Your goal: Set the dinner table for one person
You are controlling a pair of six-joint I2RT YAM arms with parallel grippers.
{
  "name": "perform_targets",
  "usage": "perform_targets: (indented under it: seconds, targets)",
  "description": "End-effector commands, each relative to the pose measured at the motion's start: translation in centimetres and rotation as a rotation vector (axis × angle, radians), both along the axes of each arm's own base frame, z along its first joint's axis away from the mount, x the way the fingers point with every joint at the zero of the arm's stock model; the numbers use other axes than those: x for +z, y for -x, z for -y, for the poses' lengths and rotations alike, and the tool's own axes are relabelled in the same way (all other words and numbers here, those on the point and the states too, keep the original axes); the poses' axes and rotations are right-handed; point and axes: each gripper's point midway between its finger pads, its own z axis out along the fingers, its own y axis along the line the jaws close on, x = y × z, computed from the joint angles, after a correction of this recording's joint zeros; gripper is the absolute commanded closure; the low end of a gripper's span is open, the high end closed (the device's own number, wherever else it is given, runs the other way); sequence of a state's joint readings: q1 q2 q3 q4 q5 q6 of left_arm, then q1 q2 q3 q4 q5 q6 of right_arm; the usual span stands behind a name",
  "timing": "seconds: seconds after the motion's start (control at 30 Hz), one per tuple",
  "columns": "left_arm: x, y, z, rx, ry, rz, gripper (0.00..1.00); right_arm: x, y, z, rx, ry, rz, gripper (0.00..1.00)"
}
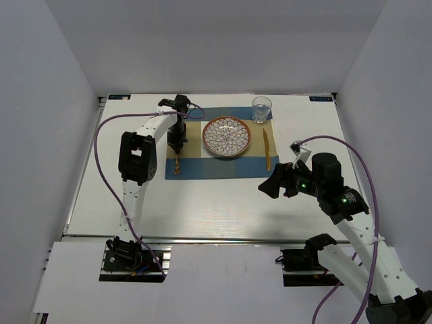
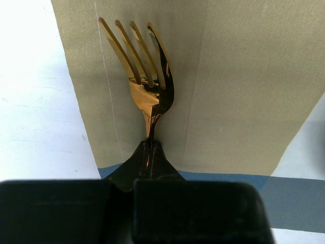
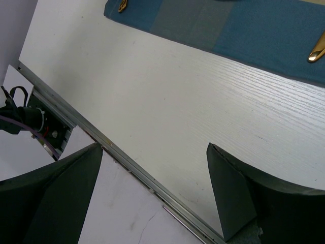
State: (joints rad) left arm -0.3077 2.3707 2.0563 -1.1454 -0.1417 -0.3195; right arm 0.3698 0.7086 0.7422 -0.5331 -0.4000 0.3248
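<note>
One fork [image 2: 151, 89] in left jaws, lengthwise near-to-far, tines away

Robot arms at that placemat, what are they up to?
They are laying a place setting. The left gripper is shut on a gold fork, at the left side of the placemat. A plate sits mid-mat, with a knife to its right and a glass beyond. The right gripper hangs open over the table.
</note>
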Motion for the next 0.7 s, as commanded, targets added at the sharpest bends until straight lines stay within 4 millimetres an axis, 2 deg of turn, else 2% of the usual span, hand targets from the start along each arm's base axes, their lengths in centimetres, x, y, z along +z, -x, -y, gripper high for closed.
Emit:
perform_targets:
  seconds: [0.0,0.13,0.3,0.37,0.43,0.47,0.5,0.53,0.57,0.63,0.67]
  targets:
    - [3.5,-0.6,0.3,-0.004,0.016,0.076,1.00,0.4,0.0,0.0,0.007,0.004,0.021,0.11]
    - [3.4,-0.7,0.4,-0.013,0.020,0.072,1.00,0.3,0.1,0.0,0.008,0.004,0.019,0.11]
    - [3.2,-0.5,0.2,0.003,0.008,0.064,0.78,0.3,0.1,0.1,0.009,0.004,0.023,0.11]
    - [3.7,-0.5,0.2,0.015,0.012,0.074,0.67,0.3,0.2,0.1,0.006,0.006,0.022,0.11]
    - [4.8,-0.7,0.3,0.023,0.023,0.105,0.63,0.6,0.2,0.1,0.007,0.002,0.026,0.11]
    - [5.1,-0.6,0.2,0.028,0.024,0.112,0.44,0.5,0.2,0.1,0.007,0.004,0.024,0.11]
    - [5.5,-0.6,0.3,0.032,0.029,0.124,0.03,0.7,0.1,0.1,0.004,0.003,0.028,0.11]
    - [5.9,-0.6,0.2,0.039,0.032,0.136,0.02,0.8,0.2,0.1,0.005,0.005,0.030,0.11]
    - [7.3,-0.7,0.3,0.042,0.044,0.169,0.02,0.9,0.0,0.2,-0.005,0.007,0.033,0.11]
    - [8.7,-0.5,0.1,0.058,0.048,0.201,0.02,1.2,-0.2,0.5,-0.020,0.012,0.042,0.11]
    - [10.8,-0.4,-0.3,0.068,0.045,0.247,0.02,1.2,-0.3,0.8,-0.041,0.025,0.043,0.11]
